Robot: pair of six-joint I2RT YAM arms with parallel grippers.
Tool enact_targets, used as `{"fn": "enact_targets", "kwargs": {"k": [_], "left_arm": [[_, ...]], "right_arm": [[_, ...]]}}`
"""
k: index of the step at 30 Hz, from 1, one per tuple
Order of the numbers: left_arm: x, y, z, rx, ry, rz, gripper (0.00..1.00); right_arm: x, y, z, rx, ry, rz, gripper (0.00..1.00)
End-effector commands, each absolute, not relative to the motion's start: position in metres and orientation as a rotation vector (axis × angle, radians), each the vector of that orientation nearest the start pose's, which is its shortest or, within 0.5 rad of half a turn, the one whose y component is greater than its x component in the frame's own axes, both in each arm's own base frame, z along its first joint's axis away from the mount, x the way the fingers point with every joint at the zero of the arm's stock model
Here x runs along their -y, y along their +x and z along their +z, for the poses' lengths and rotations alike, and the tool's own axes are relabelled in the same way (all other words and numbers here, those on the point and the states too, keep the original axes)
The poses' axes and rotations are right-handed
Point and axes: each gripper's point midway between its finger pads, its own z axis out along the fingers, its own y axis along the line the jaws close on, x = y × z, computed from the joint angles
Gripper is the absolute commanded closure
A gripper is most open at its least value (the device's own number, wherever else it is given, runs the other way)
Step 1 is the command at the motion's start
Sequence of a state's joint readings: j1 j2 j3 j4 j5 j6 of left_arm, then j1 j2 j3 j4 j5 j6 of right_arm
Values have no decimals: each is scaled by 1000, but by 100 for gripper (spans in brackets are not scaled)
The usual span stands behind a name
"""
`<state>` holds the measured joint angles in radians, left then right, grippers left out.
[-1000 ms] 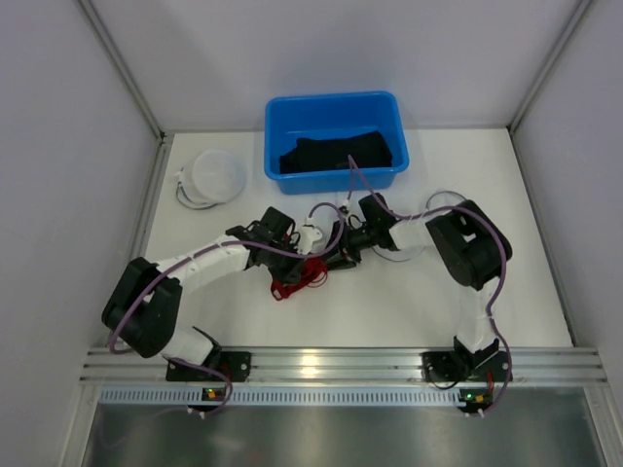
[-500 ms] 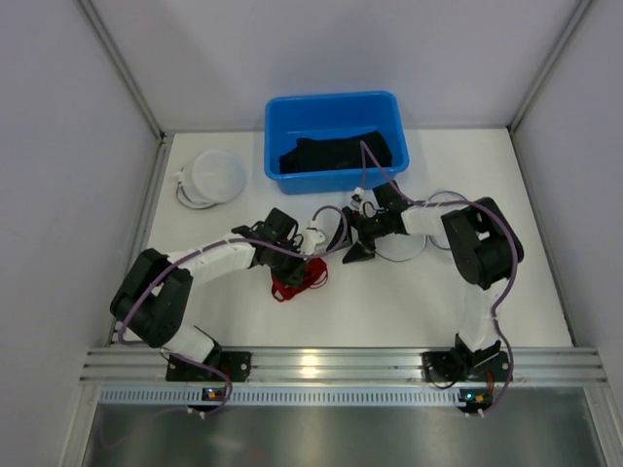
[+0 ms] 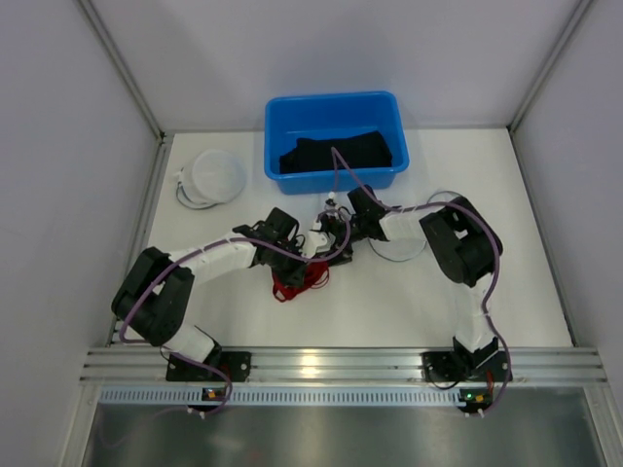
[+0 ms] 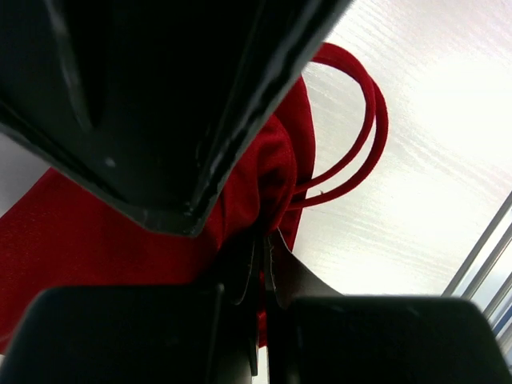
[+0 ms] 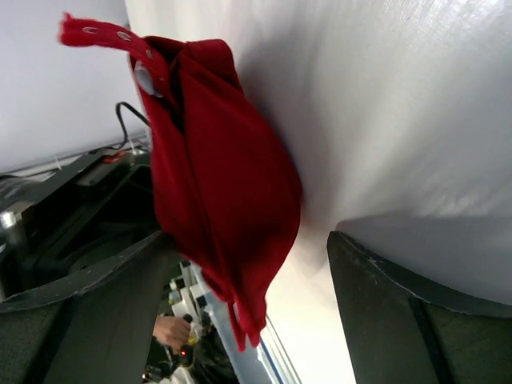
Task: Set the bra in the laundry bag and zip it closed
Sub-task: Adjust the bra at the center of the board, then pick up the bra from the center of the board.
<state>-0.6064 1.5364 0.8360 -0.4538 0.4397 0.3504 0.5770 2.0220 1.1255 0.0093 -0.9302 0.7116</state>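
The white table carries everything, and the largest thing on it is the blue bin, which stands beyond both hands and has a black garment lying inside. The white round laundry bag lies flat on the table, well off to the left of the left gripper and apart from both hands. The two grippers meet nose to nose in front of the bin, over the red bra. The left gripper's fingers are pressed together with a fold of the bra's red cloth pinched in the thin seam between them, and the rest of the bra hangs from that pinch to the table. The right gripper is spread wide; the bra hangs in the gap between its two fingers, and neither pad clearly touches it. A looped red strap curls out beyond the left fingers. A narrow band end with small eyelets sticks out at the bra's far tip.
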Motion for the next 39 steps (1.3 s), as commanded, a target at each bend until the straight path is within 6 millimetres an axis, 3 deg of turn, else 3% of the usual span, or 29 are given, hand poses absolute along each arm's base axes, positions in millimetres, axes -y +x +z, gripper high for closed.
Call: {"fn": "enact_targets", "kwargs": {"k": [1, 3, 6, 7, 9, 10, 12, 13, 14, 16, 17, 18, 21, 25, 31, 35, 39], "left_arm": [[235, 219, 44, -2225, 1428, -704, 100], [235, 221, 45, -2216, 1431, -699, 100], [234, 223, 46, -2209, 1435, -680, 100], [234, 223, 47, -2206, 1436, -675, 100], [230, 226, 51, -2200, 1421, -639, 100], [228, 227, 53, -2203, 1409, -617, 99], [221, 232, 67, -2173, 1368, -552, 83], [218, 234, 74, -2157, 1346, -521, 71], [214, 236, 90, -2112, 1315, -490, 47], [202, 239, 106, -2058, 1280, -401, 28], [199, 239, 128, -1977, 1258, -378, 21], [196, 239, 136, -1929, 1276, -350, 5], [188, 234, 148, -1865, 1296, -302, 2], [183, 234, 139, -1864, 1347, -210, 2], [201, 227, 133, -1776, 1445, -147, 2], [215, 240, 138, -1704, 1435, 16, 2], [216, 250, 128, -1679, 1474, 125, 2]], "right_arm": [[-375, 264, 60, -2612, -383, 1673, 20], [-377, 259, 51, -2628, -394, 1665, 21], [-380, 254, 48, -2631, -399, 1669, 33], [-380, 253, 48, -2635, -388, 1672, 51], [-380, 254, 51, -2617, -384, 1680, 68], [-379, 254, 52, -2616, -376, 1678, 84], [-377, 255, 58, -2597, -364, 1688, 98], [-377, 257, 63, -2592, -331, 1701, 100], [-375, 260, 66, -2584, -302, 1711, 100], [-373, 263, 74, -2567, -221, 1763, 100], [-371, 267, 78, -2551, -180, 1789, 100], [-371, 269, 83, -2500, -170, 1826, 100], [-370, 271, 91, -2497, -28, 1906, 100], [-376, 276, 105, -2468, 70, 1984, 100], [-376, 280, 110, -2455, 162, 2013, 100], [-375, 274, 107, -2480, 191, 2017, 100], [-370, 267, 108, -2496, 246, 2022, 100]]}}
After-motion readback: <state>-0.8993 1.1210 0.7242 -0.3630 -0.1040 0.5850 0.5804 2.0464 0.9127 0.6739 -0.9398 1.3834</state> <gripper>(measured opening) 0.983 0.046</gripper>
